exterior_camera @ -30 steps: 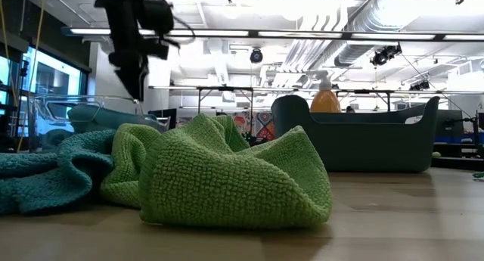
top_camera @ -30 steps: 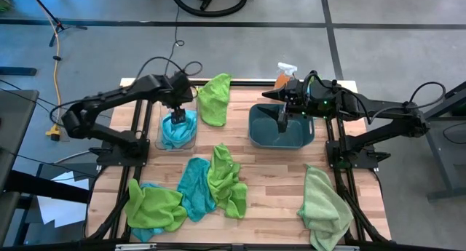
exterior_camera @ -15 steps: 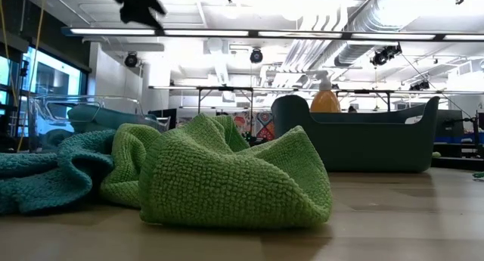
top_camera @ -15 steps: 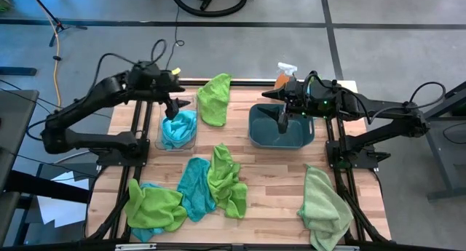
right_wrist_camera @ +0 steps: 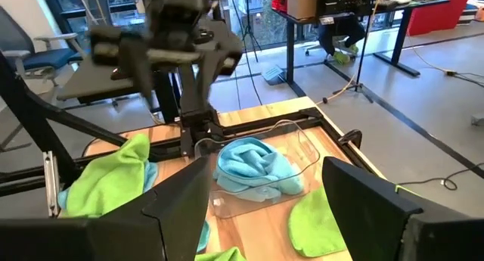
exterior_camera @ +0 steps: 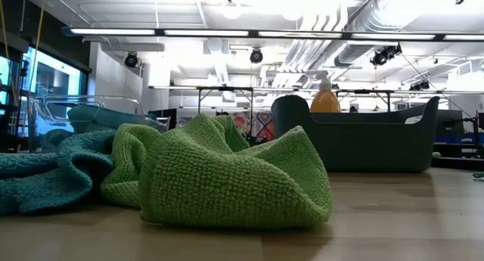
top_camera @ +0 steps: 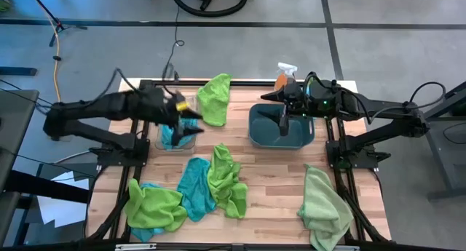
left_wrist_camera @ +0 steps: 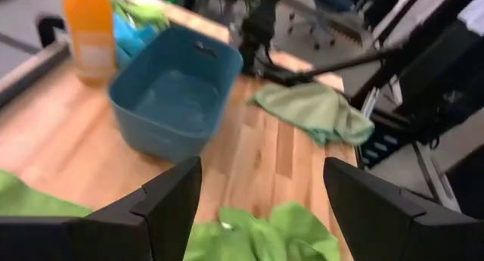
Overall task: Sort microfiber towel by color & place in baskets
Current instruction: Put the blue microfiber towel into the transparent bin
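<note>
Blue microfiber towel point(top_camera: 177, 131) is sitting in the small clear plastic basket point(top_camera: 177, 142), left of middle. Left pincer point(top_camera: 191, 122) is hanging wide above it, empty. Right pincer point(top_camera: 282, 122) is waiting wide over the dark teal tub point(top_camera: 281, 139).

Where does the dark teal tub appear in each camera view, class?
High view: teal tub, right of centre, under the right pincer.
Low view: right, behind the green towel.
Left wrist view: upper left, beside the orange bottle.
Right wrist view: not visible.
Shared landmark: the orange bottle.
</note>
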You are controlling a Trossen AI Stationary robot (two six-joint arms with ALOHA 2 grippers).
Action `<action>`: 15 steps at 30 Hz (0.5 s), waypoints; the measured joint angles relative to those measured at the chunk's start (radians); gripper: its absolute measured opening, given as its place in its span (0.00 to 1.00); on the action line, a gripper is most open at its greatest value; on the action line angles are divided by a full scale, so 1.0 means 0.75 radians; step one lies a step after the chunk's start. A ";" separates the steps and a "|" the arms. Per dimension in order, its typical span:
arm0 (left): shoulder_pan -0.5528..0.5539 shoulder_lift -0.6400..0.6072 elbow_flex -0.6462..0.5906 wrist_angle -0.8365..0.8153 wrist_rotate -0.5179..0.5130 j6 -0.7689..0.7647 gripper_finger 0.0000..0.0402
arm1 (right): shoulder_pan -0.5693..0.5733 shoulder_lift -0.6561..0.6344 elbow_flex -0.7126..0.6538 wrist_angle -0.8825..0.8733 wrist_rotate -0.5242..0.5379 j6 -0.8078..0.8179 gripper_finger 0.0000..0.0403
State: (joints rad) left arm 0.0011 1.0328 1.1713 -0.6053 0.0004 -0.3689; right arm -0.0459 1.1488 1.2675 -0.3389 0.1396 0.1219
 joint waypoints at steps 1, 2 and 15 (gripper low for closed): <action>-0.048 0.026 0.000 0.000 -0.034 -0.027 0.66 | 0.000 0.000 0.000 0.000 -0.007 0.000 0.63; -0.097 0.054 0.000 0.000 -0.062 -0.055 0.66 | 0.000 0.000 0.000 0.000 -0.019 -0.001 0.63; -0.570 0.493 -0.001 -0.293 -0.123 -0.539 0.66 | 0.000 0.000 0.000 -0.064 -0.061 -0.070 0.63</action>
State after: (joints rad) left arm -0.4264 1.4027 1.1709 -0.8252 -0.0916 -0.7730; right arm -0.0456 1.1488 1.2675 -0.3870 0.0937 0.0693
